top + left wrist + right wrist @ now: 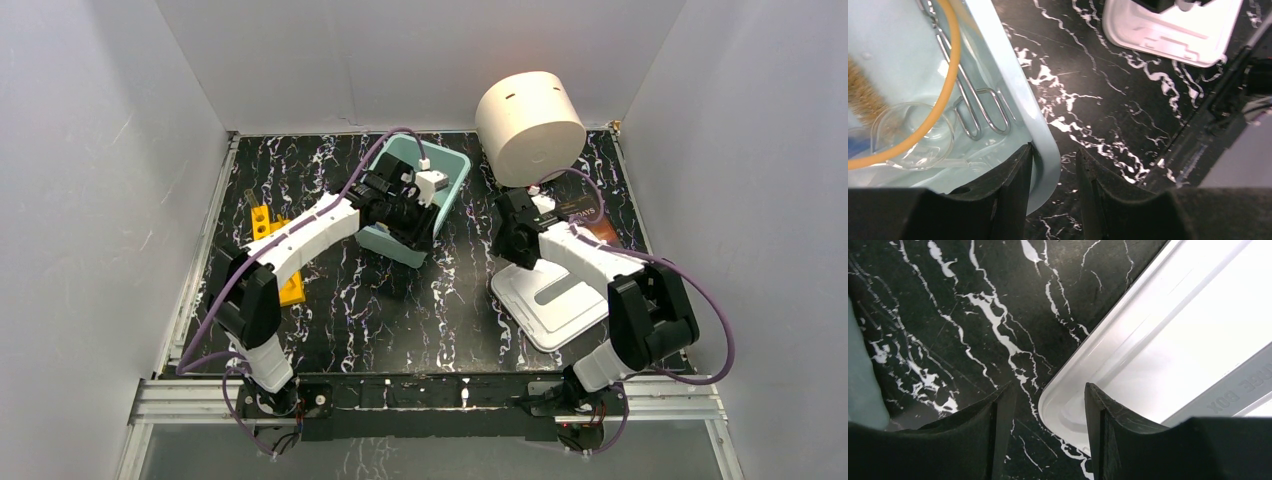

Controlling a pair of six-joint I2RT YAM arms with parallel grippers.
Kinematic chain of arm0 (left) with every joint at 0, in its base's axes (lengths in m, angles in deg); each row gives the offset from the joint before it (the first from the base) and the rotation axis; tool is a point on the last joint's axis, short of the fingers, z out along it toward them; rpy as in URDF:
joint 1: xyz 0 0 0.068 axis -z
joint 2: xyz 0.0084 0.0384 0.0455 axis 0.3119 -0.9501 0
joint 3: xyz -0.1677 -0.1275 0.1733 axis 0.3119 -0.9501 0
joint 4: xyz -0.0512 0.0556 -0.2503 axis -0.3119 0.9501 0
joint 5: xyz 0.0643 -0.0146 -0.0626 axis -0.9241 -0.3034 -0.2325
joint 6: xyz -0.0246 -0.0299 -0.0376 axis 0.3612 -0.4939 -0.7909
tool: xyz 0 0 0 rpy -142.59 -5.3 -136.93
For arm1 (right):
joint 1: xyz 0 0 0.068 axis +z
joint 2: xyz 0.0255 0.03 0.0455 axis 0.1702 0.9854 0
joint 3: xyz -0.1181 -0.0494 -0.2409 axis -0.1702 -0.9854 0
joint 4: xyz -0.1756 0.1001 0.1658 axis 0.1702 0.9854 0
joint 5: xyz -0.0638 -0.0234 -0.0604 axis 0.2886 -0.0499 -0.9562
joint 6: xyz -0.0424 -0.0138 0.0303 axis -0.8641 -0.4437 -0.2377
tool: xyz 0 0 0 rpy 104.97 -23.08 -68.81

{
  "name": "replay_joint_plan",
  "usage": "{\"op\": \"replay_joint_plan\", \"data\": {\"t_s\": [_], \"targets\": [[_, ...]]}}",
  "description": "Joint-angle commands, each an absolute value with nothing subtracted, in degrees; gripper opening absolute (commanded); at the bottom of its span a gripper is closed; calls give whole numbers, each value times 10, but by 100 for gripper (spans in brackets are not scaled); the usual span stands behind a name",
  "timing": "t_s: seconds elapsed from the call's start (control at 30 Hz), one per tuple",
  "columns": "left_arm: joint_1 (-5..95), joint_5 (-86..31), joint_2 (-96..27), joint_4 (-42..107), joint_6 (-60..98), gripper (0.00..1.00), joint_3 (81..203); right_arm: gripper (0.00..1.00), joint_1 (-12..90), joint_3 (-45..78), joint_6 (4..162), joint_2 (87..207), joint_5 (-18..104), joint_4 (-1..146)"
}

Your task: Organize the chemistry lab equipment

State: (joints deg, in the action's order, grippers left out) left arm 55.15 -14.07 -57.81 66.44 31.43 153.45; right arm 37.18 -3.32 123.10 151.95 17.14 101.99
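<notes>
The teal bin (452, 170) holds the equipment. In the left wrist view I see amber rubber tubing (950, 75), a wooden-handled brush's bristles (863, 100), a clear funnel (913, 135) and metal tongs (979, 106) inside it. My left gripper (1054, 152) is open astride the bin's near rim (1020, 90), one finger inside and one outside with a gap. My right gripper (1048, 390) is open just above the corner of a white tray (1158, 340). The tube, beaker and packet are hidden.
A big cream cylinder (530, 125) lies at the back right, behind a dark book (592, 222). The white tray (550, 300) lies flat at the front right. A yellow rack (272, 245) sits on the left, under the left arm.
</notes>
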Motion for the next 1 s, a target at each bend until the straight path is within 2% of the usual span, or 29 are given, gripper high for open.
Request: {"op": "replay_joint_plan", "data": {"t_s": [0.0, 0.17, 0.23, 0.43, 0.63, 0.83, 0.97], "targets": [[559, -41, -542, 680, 274, 36, 1528, 60, 369, -10, 1255, 1540, 123, 1024], [559, -36, -533, 664, 252, 40, 1533, 62, 369, -7, 1282, 1570, 108, 1035], [559, -53, -528, 663, 246, 44, 1544, 62, 369, -6, 1295, 1576, 99, 1040], [559, -120, -503, 657, 229, 48, 1578, 59, 368, -11, 1322, 1600, 83, 1041], [559, -206, -462, 628, 208, 54, 1571, 39, 367, -5, 1355, 1627, 77, 1051], [559, -244, -431, 604, 189, 58, 1551, 18, 367, 7, 1405, 1623, 85, 1080], [559, -248, -418, 586, 160, 58, 1533, 11, 367, 18, 1414, 1598, 89, 1091]]}}
